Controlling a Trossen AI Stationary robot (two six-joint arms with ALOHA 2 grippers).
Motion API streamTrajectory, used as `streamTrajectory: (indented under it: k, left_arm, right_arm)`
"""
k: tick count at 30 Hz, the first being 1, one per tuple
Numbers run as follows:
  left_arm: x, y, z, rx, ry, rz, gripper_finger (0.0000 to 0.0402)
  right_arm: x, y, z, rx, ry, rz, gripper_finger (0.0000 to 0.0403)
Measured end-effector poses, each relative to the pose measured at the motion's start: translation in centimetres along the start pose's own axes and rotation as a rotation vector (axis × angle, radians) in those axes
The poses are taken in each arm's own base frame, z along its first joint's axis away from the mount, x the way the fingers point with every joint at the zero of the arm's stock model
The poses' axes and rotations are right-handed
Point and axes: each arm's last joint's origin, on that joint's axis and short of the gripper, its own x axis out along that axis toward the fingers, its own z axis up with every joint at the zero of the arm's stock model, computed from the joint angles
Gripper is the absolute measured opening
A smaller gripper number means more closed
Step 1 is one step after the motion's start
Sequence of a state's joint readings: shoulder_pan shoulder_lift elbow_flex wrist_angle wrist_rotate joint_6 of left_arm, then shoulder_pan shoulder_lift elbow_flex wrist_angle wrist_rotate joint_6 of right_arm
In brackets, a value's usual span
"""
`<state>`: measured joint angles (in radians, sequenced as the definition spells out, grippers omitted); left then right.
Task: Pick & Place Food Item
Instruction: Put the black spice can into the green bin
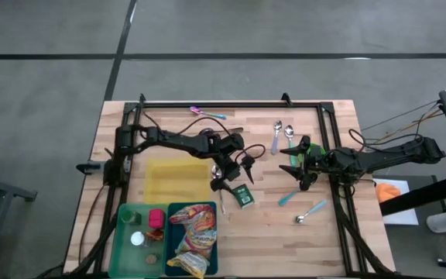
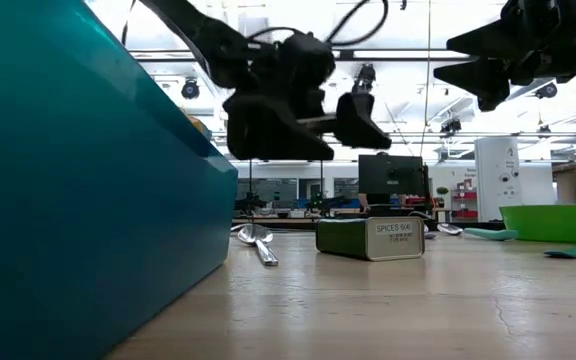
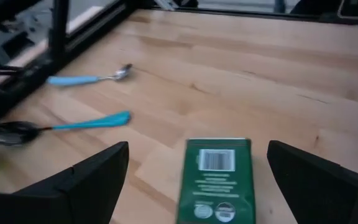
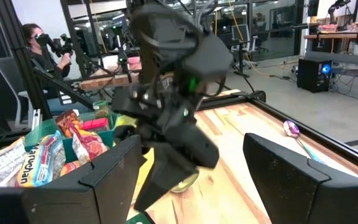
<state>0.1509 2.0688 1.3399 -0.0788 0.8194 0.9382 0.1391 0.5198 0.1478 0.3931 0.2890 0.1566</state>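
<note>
Left gripper (image 1: 224,180) hovers above the green tin (image 1: 244,195), fingers (image 3: 89,180) wide, empty. Right gripper (image 1: 299,163), at the bench's (image 1: 269,229) three o'clock, fingers spread, empty.

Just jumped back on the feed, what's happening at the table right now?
The left tool hangs open just above the green spice tin, which lies flat on the wooden table, lined up between the fingers but not gripped. The right tool waits open off to the right, holding nothing. The teal bin already holds snack packets, with the green bin beside it. Several spoons lie scattered on the table.
</note>
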Motion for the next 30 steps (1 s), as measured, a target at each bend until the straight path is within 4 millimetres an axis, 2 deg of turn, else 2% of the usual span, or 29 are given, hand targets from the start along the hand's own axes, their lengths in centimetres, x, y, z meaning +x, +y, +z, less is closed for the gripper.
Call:
streamTrajectory:
  k: [5, 22, 27, 30]
  left_arm:
    - [0.6, 0.1, -1.6, -0.059, 0.002, -0.018, 0.0381]
    - [0.8, -0.1, -1.9, -0.12, 0.012, -0.028, 0.0381]
    - [1.6, -0.4, -3.1, -0.137, 0.023, -0.041, 0.0381]
    - [1.7, -0.3, -3.1, -0.123, 0.014, -0.033, 0.0381]
  right_arm:
    - [0.0, 0.0, 0.0, 0.0, 0.0, 0.0, 0.0281]
    - [0.0, 0.0, 0.0, 0.0, 0.0, 0.0, 0.0281]
    - [0.0, 0.0, 0.0, 0.0, 0.0, 0.0, 0.0281]
    - [0.0, 0.0, 0.0, 0.0, -0.001, 0.0, 0.0281]
